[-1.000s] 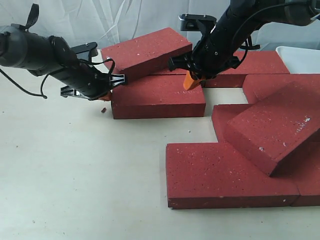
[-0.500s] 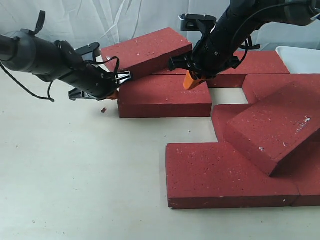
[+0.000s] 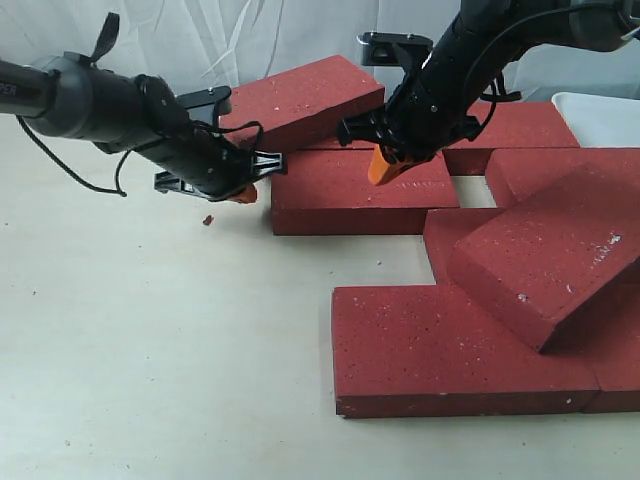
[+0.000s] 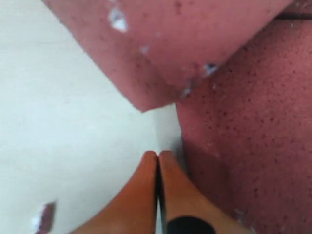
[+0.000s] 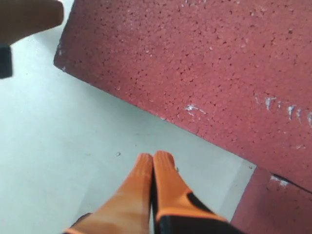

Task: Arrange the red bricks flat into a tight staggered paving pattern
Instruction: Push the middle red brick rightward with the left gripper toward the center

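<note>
The left gripper has its orange fingers pressed together with nothing between them. The tips sit low over the table, just beside the left end of the flat brick. In the left wrist view they lie right at that brick's end face, though whether they touch it is not clear. A corner of the tilted brick overhangs just ahead of them — this brick is propped at an angle on the flat brick's rear edge. A small red chip lies on the table near this gripper.

The right gripper is likewise closed and empty, its fingers together and pointing down at the front of the flat brick. The right wrist view shows the tips over bare table, just beside the long edge of that brick.

Further right, the back brick lies flat behind the right arm, and the side brick lies flat near it. The front brick lies flat nearest the camera. The leaning brick rests tilted on top of its neighbours. A white tray stands at the far right.
</note>
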You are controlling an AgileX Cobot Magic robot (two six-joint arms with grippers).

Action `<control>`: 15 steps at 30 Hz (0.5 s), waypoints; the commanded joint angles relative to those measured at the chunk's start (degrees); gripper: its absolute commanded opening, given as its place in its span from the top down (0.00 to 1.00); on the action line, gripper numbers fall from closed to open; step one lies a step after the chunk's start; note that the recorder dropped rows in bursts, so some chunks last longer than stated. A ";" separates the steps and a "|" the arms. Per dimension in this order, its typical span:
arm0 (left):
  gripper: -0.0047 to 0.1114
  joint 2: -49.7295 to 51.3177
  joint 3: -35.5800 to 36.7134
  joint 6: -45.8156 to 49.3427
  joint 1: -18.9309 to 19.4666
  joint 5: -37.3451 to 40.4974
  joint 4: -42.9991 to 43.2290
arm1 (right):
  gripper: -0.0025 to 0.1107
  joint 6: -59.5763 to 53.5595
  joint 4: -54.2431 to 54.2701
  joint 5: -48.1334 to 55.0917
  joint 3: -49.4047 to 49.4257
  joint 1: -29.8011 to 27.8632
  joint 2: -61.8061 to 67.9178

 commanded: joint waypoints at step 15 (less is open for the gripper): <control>0.96 1.33 -2.07 -1.79 -3.08 2.43 0.68 | 0.99 -0.36 -0.34 0.90 -0.26 -0.17 -0.12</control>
